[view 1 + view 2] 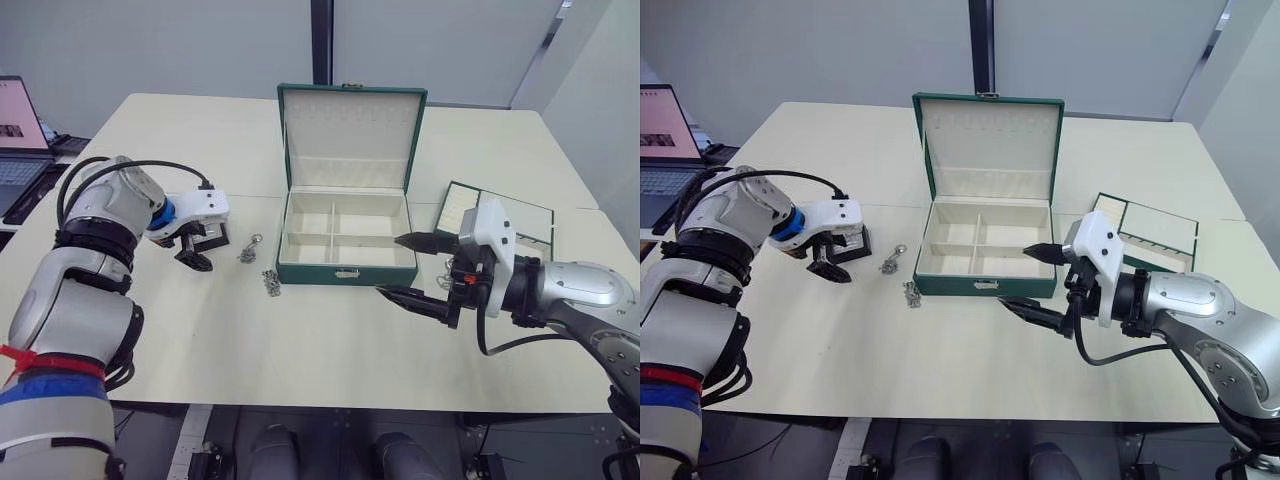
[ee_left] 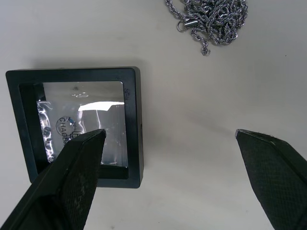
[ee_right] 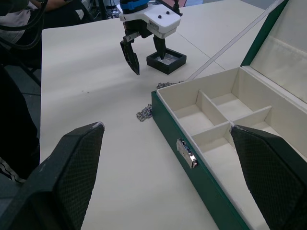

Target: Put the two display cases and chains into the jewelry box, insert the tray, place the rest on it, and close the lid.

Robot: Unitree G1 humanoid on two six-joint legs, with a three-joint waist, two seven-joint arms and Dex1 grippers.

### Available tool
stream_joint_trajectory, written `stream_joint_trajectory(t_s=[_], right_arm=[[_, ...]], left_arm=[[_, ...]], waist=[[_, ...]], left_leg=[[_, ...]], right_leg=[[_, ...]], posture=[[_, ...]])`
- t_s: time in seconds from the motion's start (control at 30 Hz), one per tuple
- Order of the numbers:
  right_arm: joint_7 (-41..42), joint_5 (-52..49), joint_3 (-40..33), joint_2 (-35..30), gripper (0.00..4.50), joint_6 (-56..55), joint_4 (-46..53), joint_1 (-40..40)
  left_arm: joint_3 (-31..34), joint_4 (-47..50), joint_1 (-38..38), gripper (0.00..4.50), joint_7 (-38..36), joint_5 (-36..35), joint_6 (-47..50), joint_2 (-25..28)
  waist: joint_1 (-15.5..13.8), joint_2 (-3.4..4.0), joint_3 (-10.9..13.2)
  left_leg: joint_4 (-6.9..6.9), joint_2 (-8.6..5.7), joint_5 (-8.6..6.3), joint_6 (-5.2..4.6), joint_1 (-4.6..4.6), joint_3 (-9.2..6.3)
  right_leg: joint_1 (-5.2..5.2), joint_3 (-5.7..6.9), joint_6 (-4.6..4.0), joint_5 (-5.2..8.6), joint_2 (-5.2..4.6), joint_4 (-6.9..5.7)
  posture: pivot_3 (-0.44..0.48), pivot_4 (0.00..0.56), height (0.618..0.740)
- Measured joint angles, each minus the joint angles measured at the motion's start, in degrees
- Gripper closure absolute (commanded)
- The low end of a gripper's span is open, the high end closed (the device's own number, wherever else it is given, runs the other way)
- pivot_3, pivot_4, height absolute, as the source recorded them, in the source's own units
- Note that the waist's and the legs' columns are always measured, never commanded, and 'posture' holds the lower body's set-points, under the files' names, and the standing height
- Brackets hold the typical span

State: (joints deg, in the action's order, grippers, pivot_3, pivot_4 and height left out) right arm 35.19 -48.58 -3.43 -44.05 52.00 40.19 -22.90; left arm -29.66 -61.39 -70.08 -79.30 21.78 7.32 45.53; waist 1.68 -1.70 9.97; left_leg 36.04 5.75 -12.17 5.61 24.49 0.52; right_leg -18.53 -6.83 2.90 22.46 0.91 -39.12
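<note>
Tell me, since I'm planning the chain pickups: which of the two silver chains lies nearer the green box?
The silver chain by the green jewelry box's front left corner; the other chain lies farther left, toward the left claw.

1. Both arms are silver-grey metal with black joints.
2. The left gripper (image 1: 193, 250) has a white housing, a blue ring behind it and black cable.
3. The right gripper (image 1: 410, 267) has a white housing and black textured, pointed fingers (image 3: 67, 167).

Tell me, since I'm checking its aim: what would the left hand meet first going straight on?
Probably the black display case: one finger points at it, the other at bare table. Depth unclear.
</note>
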Motion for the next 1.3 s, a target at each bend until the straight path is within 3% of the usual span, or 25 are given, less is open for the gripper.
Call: stream_joint_trajectory(t_s=[0.07, 0.17, 0.57, 1.0, 1.17, 1.3], right_arm=[[-0.3, -0.1, 0.0, 0.0, 0.04, 0.0, 0.0, 0.1], [-0.4, -0.4, 0.0, -0.1, 0.0, 0.0, 0.1, 0.2], [-1.8, -0.6, 0.0, -0.1, 0.0, 0.1, 0.3, 1.0], [-1.8, -0.6, -0.1, -0.1, 0.0, 0.0, 0.3, 1.3], [-0.7, -2.2, -4.3, -2.9, 0.0, 0.0, 0.3, 3.4], [-0.4, -2.9, -8.5, -4.7, 0.0, 0.0, 0.3, 5.7]], left_arm=[[0.2, -0.1, 0.0, 0.0, 0.0, 0.3, -0.2, -0.2], [0.2, -0.8, 0.0, 0.56, 0.1, 0.7, -0.2, -0.6], [0.8, -2.5, -0.5, 4.39, 1.2, 1.9, -0.7, -1.1], [0.8, -3.2, -1.7, 4.45, -1.3, 3.1, -0.2, -0.5], [0.8, 2.0, -3.6, 4.45, -9.1, 3.0, 1.9, 4.3], [-0.9, 12.7, -4.4, 4.45, -12.7, -4.1, 6.7, 9.3]], waist=[[0.0, 0.0, 0.0], [0.0, 0.0, 0.0], [0.0, 0.0, 0.0], [0.0, -0.01, 0.0], [0.0, -0.01, 0.0], [0.0, 0.01, 0.0]], left_leg=[[0.0, 0.0, 0.0, 0.01, 0.0, -0.01], [0.02, 0.0, 0.01, 0.01, 0.0, -0.03], [0.03, -0.01, 0.01, 0.01, 0.0, -0.09], [0.04, -0.01, 0.01, 0.01, -0.01, -0.14], [0.02, -0.01, 0.02, 0.02, 0.0, -0.15], [0.02, 0.01, 0.02, 0.01, -0.05, -0.22]], right_leg=[[0.02, 0.01, 0.0, 0.0, 0.0, 0.0], [0.03, 0.03, 0.0, 0.0, 0.0, 0.0], [0.08, 0.09, 0.0, 0.0, 0.0, 0.0], [0.11, 0.14, 0.0, 0.0, 0.0, 0.0], [0.14, 0.17, 0.0, 0.0, 0.0, 0.03], [0.25, 0.23, 0.0, 0.0, -0.01, 0.03]], posture=[[0.0, 0.15, 0.74], [0.0, 0.15, 0.74], [0.0, 0.15, 0.74], [0.0, 0.15, 0.74], [0.0, 0.15, 0.74], [0.0, 0.15, 0.74]])
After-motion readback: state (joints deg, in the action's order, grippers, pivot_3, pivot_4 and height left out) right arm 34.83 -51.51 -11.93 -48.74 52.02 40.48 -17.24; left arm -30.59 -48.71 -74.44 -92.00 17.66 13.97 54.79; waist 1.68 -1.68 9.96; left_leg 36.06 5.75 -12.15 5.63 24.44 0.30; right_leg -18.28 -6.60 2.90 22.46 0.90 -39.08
